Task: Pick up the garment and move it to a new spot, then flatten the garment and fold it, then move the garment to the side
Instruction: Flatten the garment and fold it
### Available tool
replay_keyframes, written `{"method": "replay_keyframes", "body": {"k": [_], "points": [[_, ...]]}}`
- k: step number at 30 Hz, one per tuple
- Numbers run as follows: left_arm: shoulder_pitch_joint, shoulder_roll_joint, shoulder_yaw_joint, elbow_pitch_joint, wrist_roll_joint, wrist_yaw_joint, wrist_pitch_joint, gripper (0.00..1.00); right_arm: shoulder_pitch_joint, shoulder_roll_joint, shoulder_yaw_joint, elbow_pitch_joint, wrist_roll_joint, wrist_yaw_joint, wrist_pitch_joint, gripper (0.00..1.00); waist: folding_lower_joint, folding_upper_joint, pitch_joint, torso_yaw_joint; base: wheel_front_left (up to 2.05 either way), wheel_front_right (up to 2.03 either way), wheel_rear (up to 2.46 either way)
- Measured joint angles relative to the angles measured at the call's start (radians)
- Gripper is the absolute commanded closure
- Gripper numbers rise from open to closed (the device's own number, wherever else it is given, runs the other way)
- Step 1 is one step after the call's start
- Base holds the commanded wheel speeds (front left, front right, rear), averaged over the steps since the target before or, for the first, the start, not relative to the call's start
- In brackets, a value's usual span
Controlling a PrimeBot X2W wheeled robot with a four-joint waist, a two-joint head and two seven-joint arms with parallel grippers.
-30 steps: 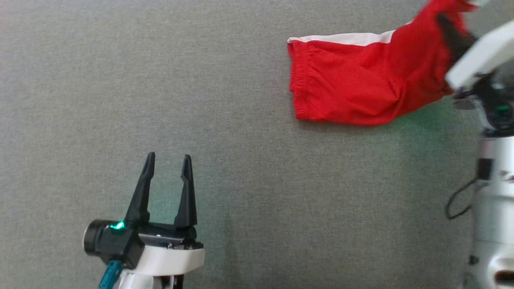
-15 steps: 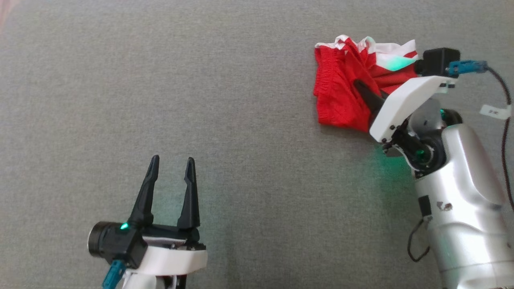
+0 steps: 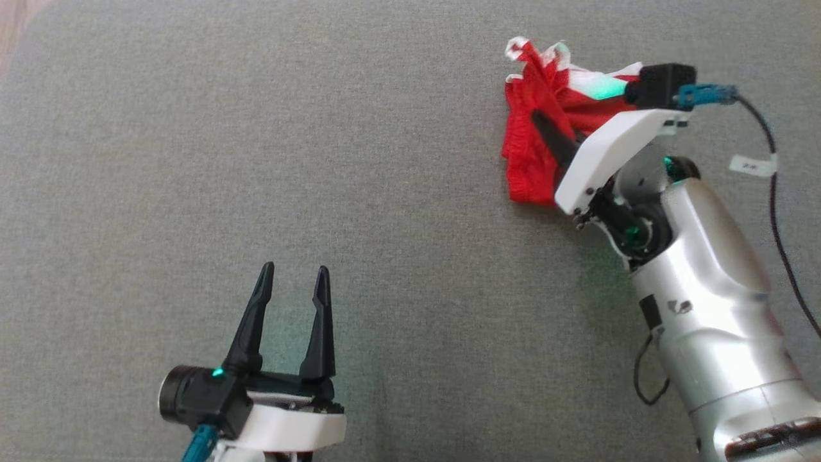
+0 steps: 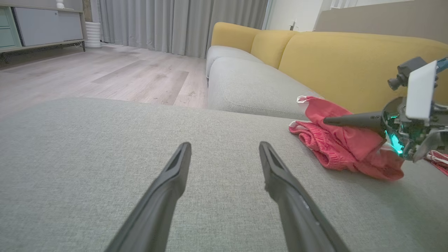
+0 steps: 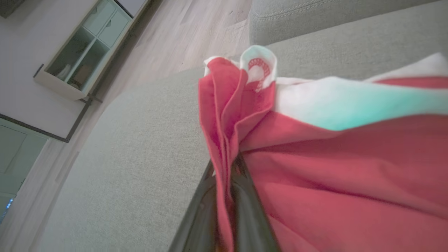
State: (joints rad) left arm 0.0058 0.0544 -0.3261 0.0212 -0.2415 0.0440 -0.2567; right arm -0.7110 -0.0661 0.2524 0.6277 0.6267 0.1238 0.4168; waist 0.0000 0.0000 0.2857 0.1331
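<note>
looking down, head view: red garment [image 3: 532,160] lies bunched at the upper right of the grey upholstered surface [image 3: 192,160], with a white band [image 3: 593,82] along its far edge. right gripper [image 3: 537,119] reaches into it from the lower right, its fingers pressed together with folds of cloth pinched between them. a blue-plugged cable [image 3: 763,147] trails from its wrist. left gripper [image 3: 295,268] sits at the lower left, well apart from the garment, fingers spread wide and holding nothing.

left wrist view: the left gripper's two fingers stand wide above bare grey fabric. garment rests crumpled to the right, near the surface's far edge, with one dark finger of the right gripper lying across its top. a sofa [image 4: 315,52] with grey seat and yellow back stands just behind. wooden floor [image 4: 105,73] and grey curtains [image 4: 157,24] lie beyond.

right wrist view: fingers clamped on a gathered pleat of red cloth, which stands up between them. rest of the garment spreads to the right, white band tinted green. a glass-fronted cabinet [image 5: 80,52] stands at upper left.
</note>
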Motion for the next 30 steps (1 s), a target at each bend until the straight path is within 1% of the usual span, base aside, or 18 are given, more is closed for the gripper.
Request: {"method": "replay_keyframes", "body": {"k": [1, 2, 7, 11, 13, 17, 19, 20, 21, 24, 27, 30], "points": [[0.000, 0.000, 0.000, 0.000, 0.000, 0.000, 0.000, 0.00, 0.000, 0.000, 0.000, 0.000, 0.000, 0.000, 0.000, 0.15, 0.0000, 0.0000, 0.000, 0.000, 0.00, 0.00, 0.00], [0.000, 0.000, 0.000, 0.000, -0.005, 0.000, 0.000, 0.00, 0.000, 0.000, 0.012, 0.007, -0.003, 0.000, -0.007, 0.00, 0.0000, 0.0000, 0.000, 0.000, 0.00, 0.00, 0.00], [0.000, 0.000, 0.012, 0.001, -0.005, 0.001, 0.000, 0.00, 0.002, 0.000, 0.078, 0.007, 0.014, 0.000, -0.034, 0.00, 0.0000, 0.0000, -0.004, -0.014, 0.00, 0.00, 0.00], [0.001, 0.000, 0.043, 0.007, -0.004, 0.001, 0.000, 0.00, 0.013, 0.000, 0.112, -0.062, 0.014, 0.000, -0.095, 0.00, 0.0000, 0.0000, -0.019, -0.034, 0.00, 0.00, 0.00], [0.004, -0.001, 0.055, 0.007, -0.004, 0.001, 0.000, 0.00, 0.038, 0.000, 0.123, -0.113, -0.021, 0.000, -0.137, 0.00, 0.0000, 0.0000, -0.029, -0.048, 0.00, 0.00, 0.00], [0.028, -0.001, 0.085, 0.008, -0.001, 0.000, 0.000, 0.00, 0.141, -0.011, 0.112, -0.211, -0.162, 0.000, -0.217, 0.00, 0.0000, 0.0000, -0.058, -0.080, 0.00, 0.00, 0.00], [0.049, -0.001, 0.100, 0.010, 0.005, 0.000, 0.000, 0.00, 0.206, -0.030, 0.083, -0.252, -0.220, 0.000, -0.258, 0.00, 0.0000, 0.0000, -0.077, -0.097, 0.00, 0.00, 0.00], [0.069, -0.001, 0.111, 0.012, 0.005, -0.004, 0.000, 0.00, 0.272, -0.056, 0.045, -0.293, -0.272, 0.000, -0.298, 0.00, -0.0001, 0.0000, -0.098, -0.114, 0.00, 0.00, 0.00], [0.078, -0.001, 0.116, 0.013, 0.005, -0.010, 0.000, 0.00, 0.305, -0.067, 0.025, -0.311, -0.295, 0.000, -0.320, 0.00, -0.0001, 0.0000, -0.110, -0.121, 0.00, 0.00, 0.00], [0.104, -0.001, 0.138, 0.015, 0.009, -0.014, 0.000, 0.00, 0.397, -0.085, -0.052, -0.347, -0.368, 0.000, -0.399, 0.00, -0.0001, 0.0000, -0.146, -0.144, 0.00, 0.00, 0.00], [0.131, -0.001, 0.148, 0.014, 0.012, -0.023, 0.000, 0.00, 0.488, -0.084, -0.144, -0.359, -0.413, 0.000, -0.471, 0.00, -0.0002, 0.0000, -0.182, -0.161, 0.00, 0.00, 0.00], [0.160, -0.001, 0.163, 0.011, 0.013, -0.026, 0.000, 0.00, 0.578, -0.066, -0.216, -0.368, -0.419, 0.000, -0.513, 0.00, -0.0003, 0.0000, -0.213, -0.172, 0.00, 0.00, 0.00]]}}
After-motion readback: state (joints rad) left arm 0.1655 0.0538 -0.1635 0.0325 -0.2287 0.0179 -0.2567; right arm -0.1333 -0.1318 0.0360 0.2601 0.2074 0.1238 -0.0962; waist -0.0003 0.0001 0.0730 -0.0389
